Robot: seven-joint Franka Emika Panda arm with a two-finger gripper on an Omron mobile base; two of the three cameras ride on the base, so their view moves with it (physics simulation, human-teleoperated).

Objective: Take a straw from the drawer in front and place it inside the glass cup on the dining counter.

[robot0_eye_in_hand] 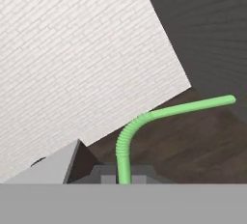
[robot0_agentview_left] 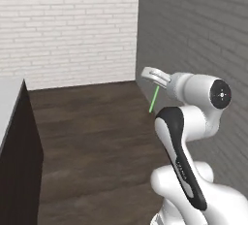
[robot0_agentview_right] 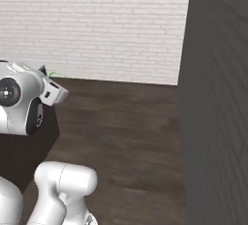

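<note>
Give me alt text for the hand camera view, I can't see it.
A bright-green bendy straw rises from the shut gripper, then bends right over dark wooden floor. Behind it stand a white brick wall and a dark grey wall.

both base views sit behind the arm, looking forward and down across the dark wood floor [robot0_agentview_left: 97, 141] to the white brick wall [robot0_agentview_left: 68, 25], which they share from two sides. the hand view sits close along the straw [robot0_eye_in_hand: 144, 121], rolled, facing that same brick wall.
</note>
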